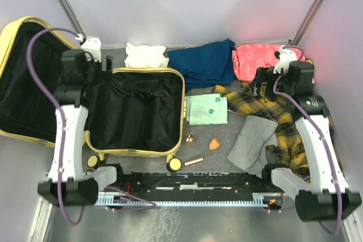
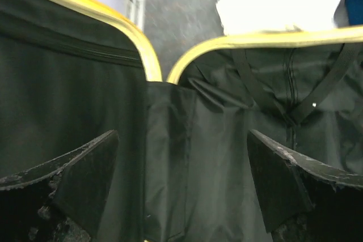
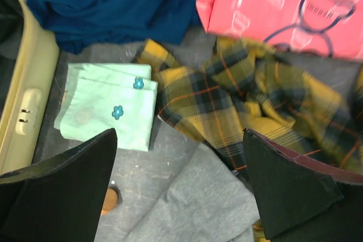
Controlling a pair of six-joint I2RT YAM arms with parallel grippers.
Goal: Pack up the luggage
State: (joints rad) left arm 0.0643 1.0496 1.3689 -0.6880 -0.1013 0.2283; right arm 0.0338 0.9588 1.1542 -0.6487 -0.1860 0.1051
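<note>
1. Lowest in the top view, a gold tube (image 1: pixel 193 161) lies just right of the suitcase's wheel (image 1: pixel 174 164); an orange sponge (image 1: pixel 214 144) and a small brass-coloured piece (image 1: pixel 189 138) sit a little above it
2. A crumpled grey cloth (image 1: pixel 252 141) lies lower right of centre, its right edge against a plaid shirt (image 1: pixel 272 103)
3. The suitcase (image 1: pixel 183 106), pale yellow with black lining, fills the left half of the frame; it lies wide open, its main shell centre-left and its lid (image 1: pixel 17 94) tipped back toward the upper left
4. A folded green cloth (image 1: pixel 207 110) with small blue flowers rests just right of the suitcase rim, mid-frame
5. The plaid shirt, yellow and dark, sprawls down the right side
6. The left pincer (image 2: pixel 182 137) hangs over the seam where lid and shell meet, jaws spread wide, gripping nothing
7. The right pincer (image 3: pixel 180 134) hangs above the plaid shirt and grey cloth at the upper right, jaws also spread wide with nothing between them
8. Farthest back, in a row from left to right: a white cloth (image 1: pixel 146 55), a blue garment (image 1: pixel 201 60) and a pink bag (image 1: pixel 255 60)
</note>
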